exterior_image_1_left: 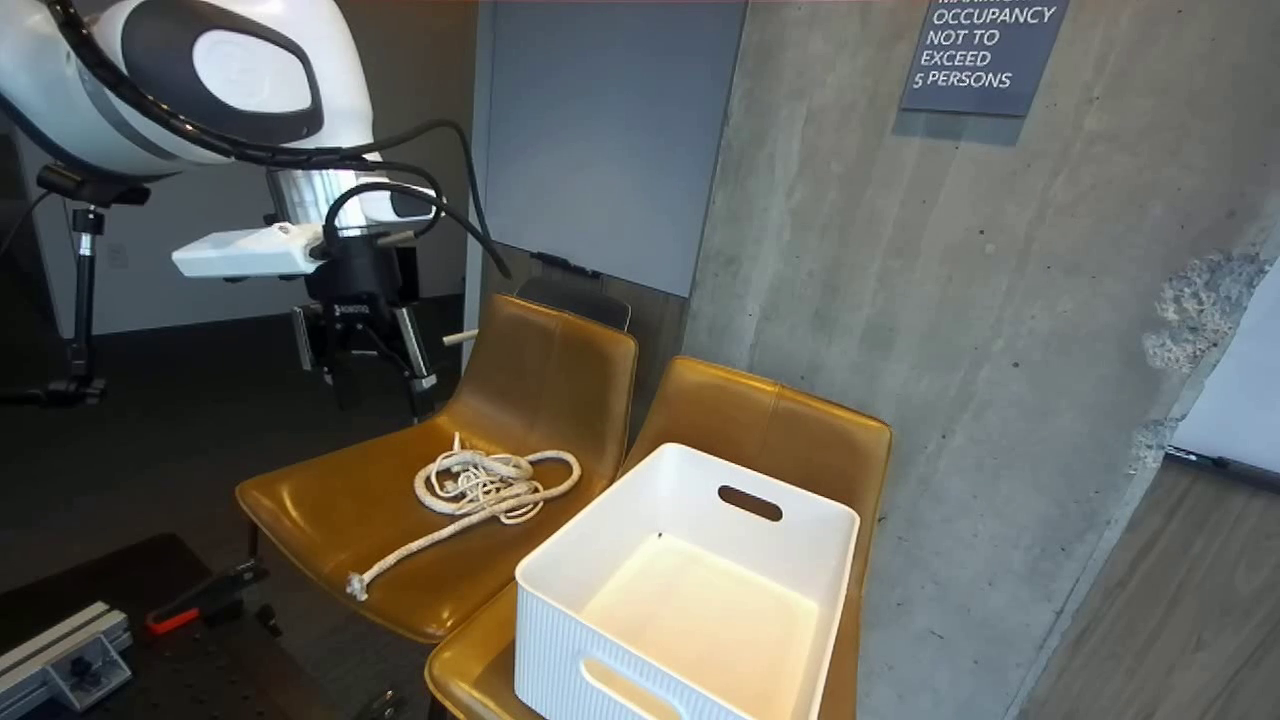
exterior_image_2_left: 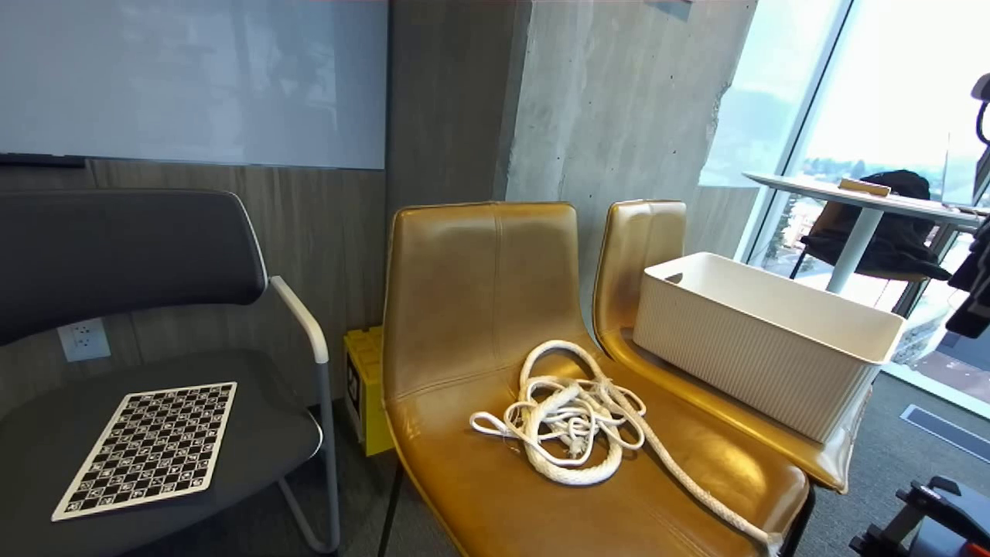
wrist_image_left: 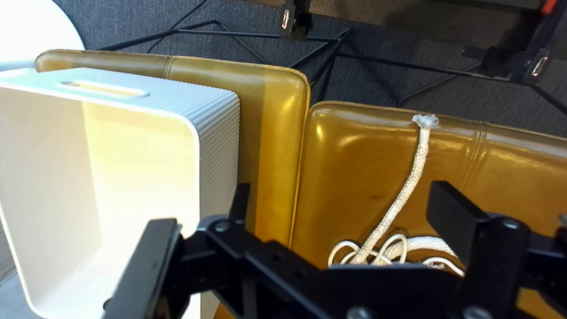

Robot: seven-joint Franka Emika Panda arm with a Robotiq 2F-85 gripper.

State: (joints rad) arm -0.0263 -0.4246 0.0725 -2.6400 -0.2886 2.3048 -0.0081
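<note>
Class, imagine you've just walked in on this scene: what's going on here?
A robot arm has its pincer open, holding nothing and not touching the loosely tangled white rope, which lies on the seat of a brown chair with one frayed end near the front edge. Beside it, a white bin stands on a second brown chair, its open side facing up.

Wrist view: end effector (wrist_image_left: pixel 303 212) is blocking part of the rope (wrist_image_left: pixel 402 197) coil and of the bin (wrist_image_left: pixel 219 137); left edge is also cropping the bin. In an exterior view, left edge is cropping arm (exterior_image_1_left: pixel 255 75), top edge is clipping sign (exterior_image_1_left: pixel 985 62), speck (exterior_image_1_left: pixel 659 536) in bin is showing too small to ID. In an exterior view, dark chair (exterior_image_2_left: pixel 131 247) is overrunning left; black part (exterior_image_2_left: pixel 976 302) at right is showing too cropped to tell.
</note>
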